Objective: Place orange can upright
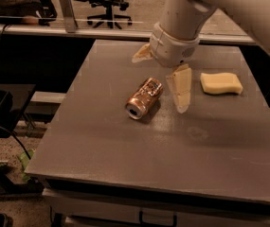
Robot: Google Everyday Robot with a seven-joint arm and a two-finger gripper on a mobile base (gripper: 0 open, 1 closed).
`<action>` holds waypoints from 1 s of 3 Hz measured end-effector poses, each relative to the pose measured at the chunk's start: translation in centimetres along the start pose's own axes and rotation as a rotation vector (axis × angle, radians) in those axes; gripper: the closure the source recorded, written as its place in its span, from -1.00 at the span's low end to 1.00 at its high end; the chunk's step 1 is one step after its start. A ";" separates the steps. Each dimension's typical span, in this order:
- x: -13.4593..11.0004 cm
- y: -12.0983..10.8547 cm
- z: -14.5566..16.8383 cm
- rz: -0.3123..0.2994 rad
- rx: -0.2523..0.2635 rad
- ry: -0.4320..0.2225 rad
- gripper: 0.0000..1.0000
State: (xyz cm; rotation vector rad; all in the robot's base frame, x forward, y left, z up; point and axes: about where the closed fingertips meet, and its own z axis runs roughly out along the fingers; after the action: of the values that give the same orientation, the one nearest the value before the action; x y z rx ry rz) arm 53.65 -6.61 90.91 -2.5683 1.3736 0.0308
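The orange can (144,98) lies on its side near the middle of the grey table (125,145), its silver end facing the front left. My gripper (159,84) hangs from the white arm just right of and above the can. It is open and empty: one cream finger (180,90) points down close beside the can's right end, and the other finger (141,55) sticks out behind the can.
A yellow sponge (221,83) lies on the table to the right of the gripper. Office chairs (110,1) and a rail stand behind the table's far edge. The floor drops off at the table's left and front edges.
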 end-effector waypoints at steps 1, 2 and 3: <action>-1.6 -0.6 2.2 -0.125 -0.061 0.006 -1.00; -2.4 -1.2 4.5 -0.210 -0.108 0.017 -1.00; -2.5 -1.5 6.4 -0.283 -0.131 0.033 -1.00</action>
State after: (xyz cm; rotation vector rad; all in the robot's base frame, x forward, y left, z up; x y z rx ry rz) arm 54.03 -2.40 85.30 -2.8600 1.0367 0.0315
